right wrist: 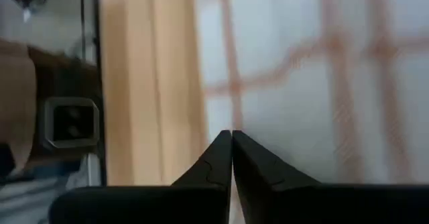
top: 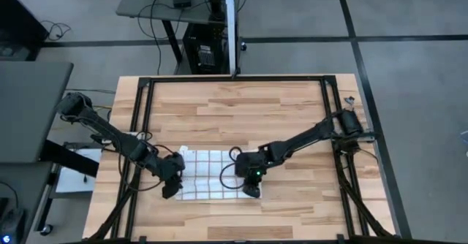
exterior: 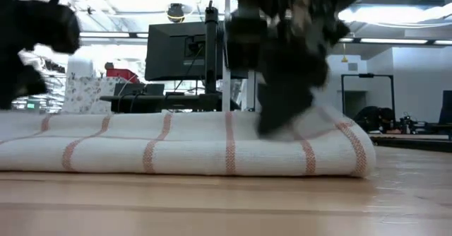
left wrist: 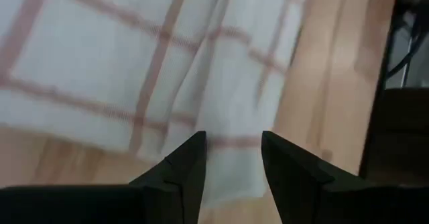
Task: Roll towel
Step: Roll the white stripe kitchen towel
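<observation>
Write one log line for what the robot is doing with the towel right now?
towel: lying on table, partly rolled | left claw: open at towel's left end | right claw: shut at towel's right end | roll: not finished

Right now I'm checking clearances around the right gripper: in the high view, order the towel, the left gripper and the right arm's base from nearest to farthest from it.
From the right gripper:
1. The towel, directly under it at the towel's right end.
2. The left gripper, at the towel's left end.
3. The right arm's base, at the table's right edge.
</observation>
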Robot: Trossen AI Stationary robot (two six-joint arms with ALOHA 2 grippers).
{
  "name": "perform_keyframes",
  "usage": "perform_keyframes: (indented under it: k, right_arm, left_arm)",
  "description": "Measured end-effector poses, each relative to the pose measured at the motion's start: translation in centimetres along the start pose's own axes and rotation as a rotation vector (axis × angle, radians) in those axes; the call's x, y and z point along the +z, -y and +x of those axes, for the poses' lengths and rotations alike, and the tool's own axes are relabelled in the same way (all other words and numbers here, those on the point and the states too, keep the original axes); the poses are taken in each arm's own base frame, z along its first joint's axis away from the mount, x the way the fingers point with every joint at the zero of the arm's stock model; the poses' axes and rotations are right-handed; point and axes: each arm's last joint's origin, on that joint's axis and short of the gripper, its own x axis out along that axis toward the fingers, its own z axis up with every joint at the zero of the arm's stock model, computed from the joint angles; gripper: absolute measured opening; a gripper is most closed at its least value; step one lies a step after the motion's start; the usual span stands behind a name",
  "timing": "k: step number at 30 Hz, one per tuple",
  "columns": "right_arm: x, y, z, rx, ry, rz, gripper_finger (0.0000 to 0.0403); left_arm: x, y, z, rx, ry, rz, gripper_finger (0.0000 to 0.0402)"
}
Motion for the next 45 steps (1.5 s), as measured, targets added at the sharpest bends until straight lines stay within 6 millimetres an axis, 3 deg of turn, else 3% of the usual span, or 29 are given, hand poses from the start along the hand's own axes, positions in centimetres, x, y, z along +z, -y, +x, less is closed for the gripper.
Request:
perform_keyframes:
  k: [8, 14, 24, 29, 34, 38, 45]
  right_arm:
    - [-2.1, 1.2, 1.0, -0.047, -0.117, 0.072, 0.0001]
    - [-2.0, 1.0, 0.3, -0.055, -0.087, 0.101, 0.0000]
    - [-0.2, -1.1, -3.9, -0.020, 0.074, 0.073, 0.0000]
    - [0.4, -1.9, -4.9, -0.098, 0.207, 0.021, 0.0000]
    - [1.5, -3.1, -4.4, -0.129, 0.421, -0.039, 0.0000]
    - [1.8, -3.3, -3.2, -0.094, 0.481, -0.043, 0.0000]
    - [1.1, -3.6, -1.1, -0.159, 0.475, -0.009, 0.0000]
  left_arm:
    - [-0.1, -1.7, 0.2, 0.161, 0.062, 0.009, 0.0126]
    - [0.7, -2.4, 0.1, 0.231, 0.126, -0.030, 0.0126]
    - [3.6, 2.3, -3.3, 0.088, 0.227, 0.064, 0.0126]
    - [3.1, 2.7, -2.8, 0.076, 0.199, 0.101, 0.0126]
    - [3.1, 2.0, -2.3, 0.119, 0.180, 0.105, 0.0126]
    - [3.6, 1.3, -2.4, 0.159, 0.183, 0.100, 0.0126]
    - [3.6, 2.9, -2.4, -0.083, 0.111, 0.085, 0.0127]
